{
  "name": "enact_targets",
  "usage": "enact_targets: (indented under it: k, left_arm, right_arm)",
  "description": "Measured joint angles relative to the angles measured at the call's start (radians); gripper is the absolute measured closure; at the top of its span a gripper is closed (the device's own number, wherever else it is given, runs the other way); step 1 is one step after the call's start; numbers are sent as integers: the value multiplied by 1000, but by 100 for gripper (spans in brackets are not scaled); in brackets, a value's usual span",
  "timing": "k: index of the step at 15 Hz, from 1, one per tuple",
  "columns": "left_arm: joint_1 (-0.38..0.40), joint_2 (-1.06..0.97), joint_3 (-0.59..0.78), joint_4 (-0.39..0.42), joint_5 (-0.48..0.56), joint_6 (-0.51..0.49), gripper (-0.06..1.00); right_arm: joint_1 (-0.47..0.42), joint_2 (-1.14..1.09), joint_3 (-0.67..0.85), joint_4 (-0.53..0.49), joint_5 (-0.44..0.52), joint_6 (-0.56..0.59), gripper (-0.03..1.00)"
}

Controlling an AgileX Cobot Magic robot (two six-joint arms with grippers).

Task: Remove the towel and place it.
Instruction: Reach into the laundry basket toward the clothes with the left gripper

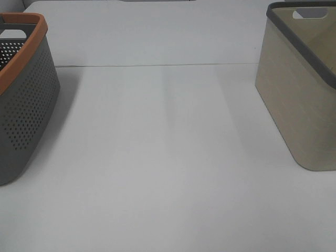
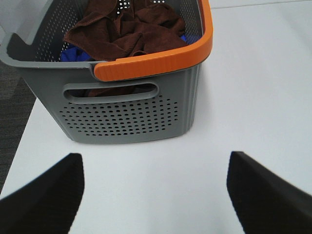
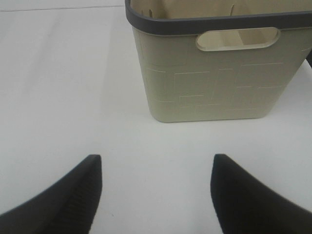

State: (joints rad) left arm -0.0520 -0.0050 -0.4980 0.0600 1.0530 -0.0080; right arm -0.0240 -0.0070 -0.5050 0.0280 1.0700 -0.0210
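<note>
Two sets of jaws, on the left gripper and right gripper, gape wide and empty above the white counter. Farther off, the brown towel lies crumpled inside the orange-rimmed grey basket.

The left gripper has two matte black, wedge-shaped fingers that broaden from blunt, rounded tips. The right gripper has matching black tapered fingers.
</note>
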Motion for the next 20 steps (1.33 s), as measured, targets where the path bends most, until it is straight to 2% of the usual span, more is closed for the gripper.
enact_targets:
  k: [20]
  left_arm:
    - [0, 0, 0, 0, 0, 0, 18]
  right_arm:
    - [0, 0, 0, 0, 0, 0, 35]
